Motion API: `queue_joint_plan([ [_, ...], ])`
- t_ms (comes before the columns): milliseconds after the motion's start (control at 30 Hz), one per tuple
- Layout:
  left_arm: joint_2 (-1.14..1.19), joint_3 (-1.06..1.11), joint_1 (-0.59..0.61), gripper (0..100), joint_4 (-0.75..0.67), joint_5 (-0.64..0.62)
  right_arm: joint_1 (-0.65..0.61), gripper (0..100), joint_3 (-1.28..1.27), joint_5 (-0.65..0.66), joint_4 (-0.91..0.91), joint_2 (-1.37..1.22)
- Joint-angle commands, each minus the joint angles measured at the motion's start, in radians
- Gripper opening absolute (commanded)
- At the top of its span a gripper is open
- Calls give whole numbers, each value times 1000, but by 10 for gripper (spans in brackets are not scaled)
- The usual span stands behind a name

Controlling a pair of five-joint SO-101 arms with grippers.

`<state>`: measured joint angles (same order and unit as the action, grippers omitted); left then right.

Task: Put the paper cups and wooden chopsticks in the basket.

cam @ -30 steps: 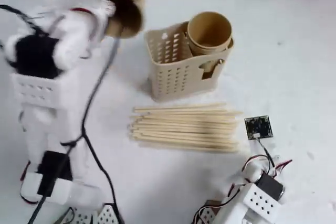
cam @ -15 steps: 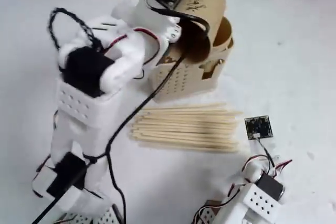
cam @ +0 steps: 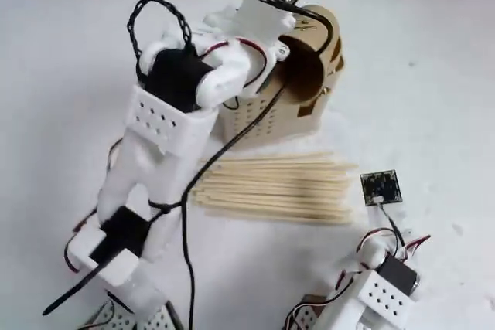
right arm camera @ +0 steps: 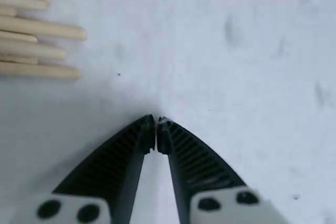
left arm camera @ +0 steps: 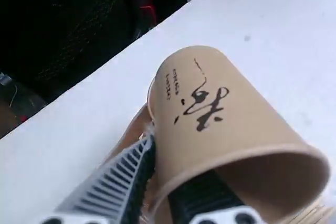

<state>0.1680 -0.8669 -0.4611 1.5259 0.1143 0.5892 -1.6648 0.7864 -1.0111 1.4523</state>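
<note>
As counted outward from the arms' side of the basket point(cam: 255, 117), items are entered thus. Right gripper point(right arm camera: 156, 121): jaws closed tip to tip, nothing held; set over bare table point(cam: 433, 75) well to the near side of the basket, beside the stick ends. Wooden chopsticks point(cam: 274, 187): one loose bundle, laid flat on the table just in front of the basket, parallel to its front wall. Left gripper point(left arm camera: 160, 169): clamped on a paper cup point(left arm camera: 220, 114), one finger placed inside the mouth, one against the outer wall; held above the basket. Cup is tipped on its side, mouth turned toward the arm. A second cup rim point(cam: 337, 50) is seen within the basket, behind the held cup.
</note>
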Motion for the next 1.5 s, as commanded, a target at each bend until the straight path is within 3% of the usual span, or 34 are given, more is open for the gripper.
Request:
queue_joint_plan([
  [0,-5,-12,-5,24,-17,-12,21,24,3,12,16,7],
  [600,-2,-12,-5,24,-40,-12,21,24,3,12,16,7],
  [800,19,-20,-5,109,-52,-12,21,24,3,12,16,7],
  [1133,87,-25,42,110,-192,-11,21,24,3,12,16,7],
  [1467,96,-155,50,112,-199,-8,21,24,3,12,16,7],
])
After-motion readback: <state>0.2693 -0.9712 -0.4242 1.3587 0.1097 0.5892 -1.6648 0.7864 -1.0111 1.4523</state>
